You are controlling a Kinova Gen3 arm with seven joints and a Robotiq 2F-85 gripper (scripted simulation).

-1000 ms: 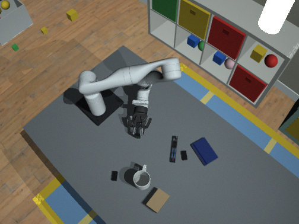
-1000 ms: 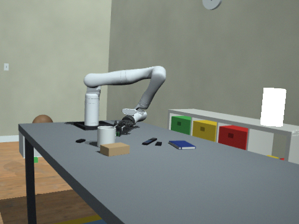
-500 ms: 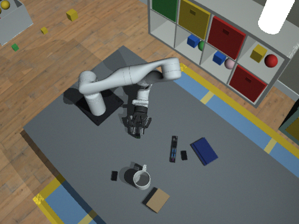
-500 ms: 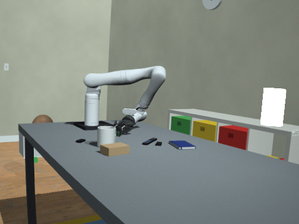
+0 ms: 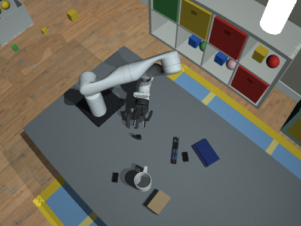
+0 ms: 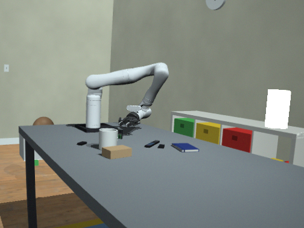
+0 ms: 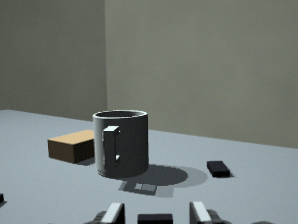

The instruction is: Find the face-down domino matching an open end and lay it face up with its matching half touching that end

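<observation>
- The domino (image 5: 136, 136) that the arm is working on sits on the grey table (image 5: 74, 140), near the robot's base. A bit of green shows on it in the top view, so I think it is up on an edge or leaning, not flat. I cannot read its spots.
- The gripper (image 5: 138, 125) is right next to it, a little closer to the base. In the top view there is a small gap between the fingertips and the domino.
- The jaws are about half open. They look like they hold nothing.
- In the wrist view the domino (image 7: 155, 218) is a dark block at the very bottom, low down between the two fingers. Its long side seems to go across, from one finger to the other.
- So the domino is straight ahead of the jaws and lower. I think the gripper must go forward and down to reach it.
- Past it stands the mug (image 5: 143, 181), with another dark domino (image 5: 138, 168) at its foot.
- The line of dominoes (image 5: 175, 150) is well away to the side, so the domino would have far to go. One face-down domino (image 5: 185, 156) lies near the line.
- One more face-down domino (image 5: 114, 177) lies on the mug's other side.
</observation>
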